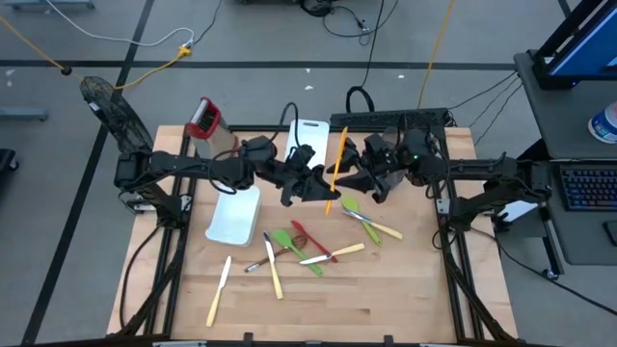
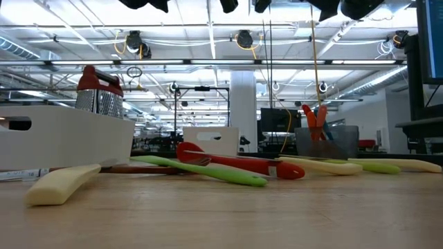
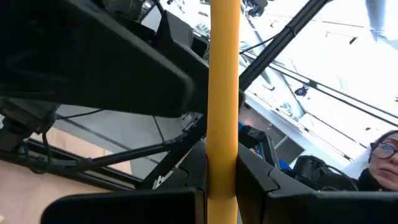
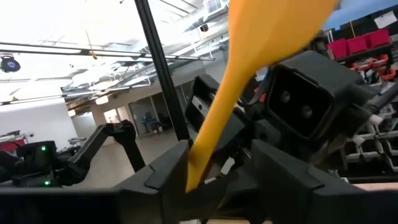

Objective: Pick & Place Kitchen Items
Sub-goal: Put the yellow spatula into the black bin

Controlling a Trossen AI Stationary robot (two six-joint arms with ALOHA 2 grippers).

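Pinching one smooth orange spatula (image 1: 336, 157): left pincer (image 1: 323, 183).

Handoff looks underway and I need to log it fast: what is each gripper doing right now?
Left gripper: shut on the orange spatula.
Right gripper: fingers around the same spatula; whether it grips yet cannot be told.

Your left gripper (image 1: 310, 183) and right gripper (image 1: 349, 181) meet nose to nose above mid-table. Both arms reach inward, raised. The left's fingers (image 3: 186, 180) are clamped tight.
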